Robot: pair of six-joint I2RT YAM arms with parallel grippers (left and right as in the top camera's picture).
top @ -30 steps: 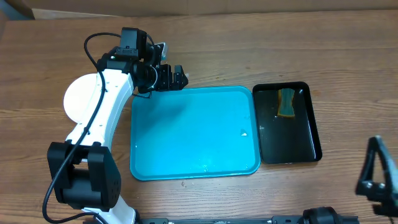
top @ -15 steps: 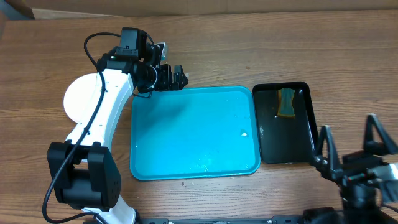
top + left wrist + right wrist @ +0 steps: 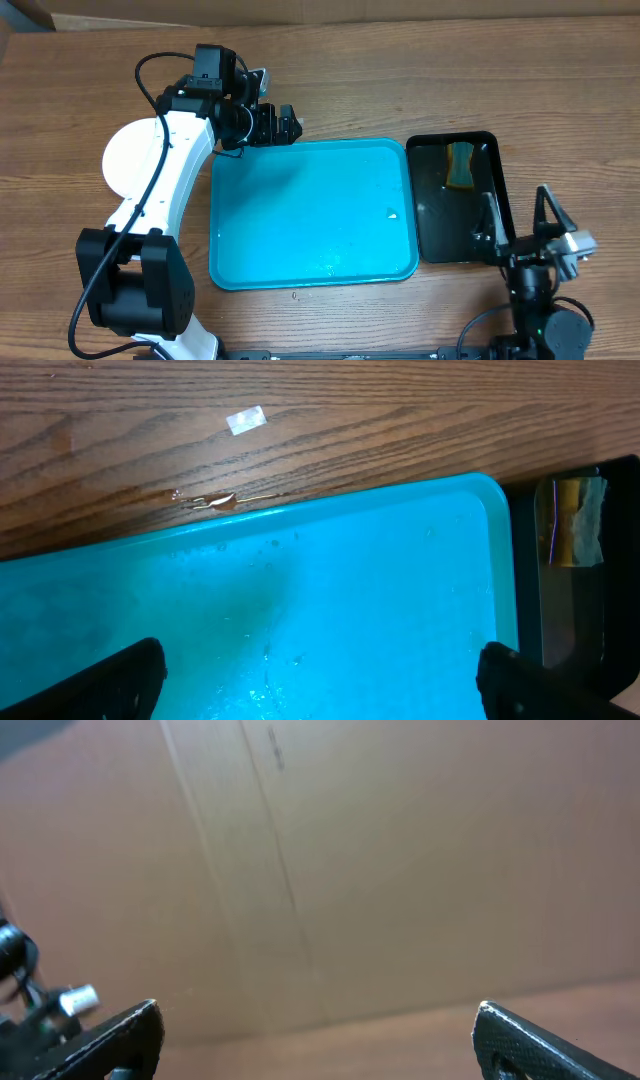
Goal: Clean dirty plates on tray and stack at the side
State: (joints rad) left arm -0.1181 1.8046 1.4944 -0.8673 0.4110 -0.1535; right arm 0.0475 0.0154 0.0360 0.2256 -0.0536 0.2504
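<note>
Overhead view: the left arm covers the right part of the plates. Only a top white disc shows, so their number cannot be told. The bases of this arm and the right arm are cut off by the lower edge. Pale specks on the tray are too small to identify.

Left wrist view: the tray runs off the left and lower edges, and the black tray off the right. Only the left fingertips show.

Right wrist view: the right fingertips and, at the left edge, part of the left arm show against a blurred brown background.

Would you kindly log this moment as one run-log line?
blue tray: holds nothing | white plate: left of tray | left gripper: open, empty, at tray's far-left corner | right gripper: open, empty
</note>
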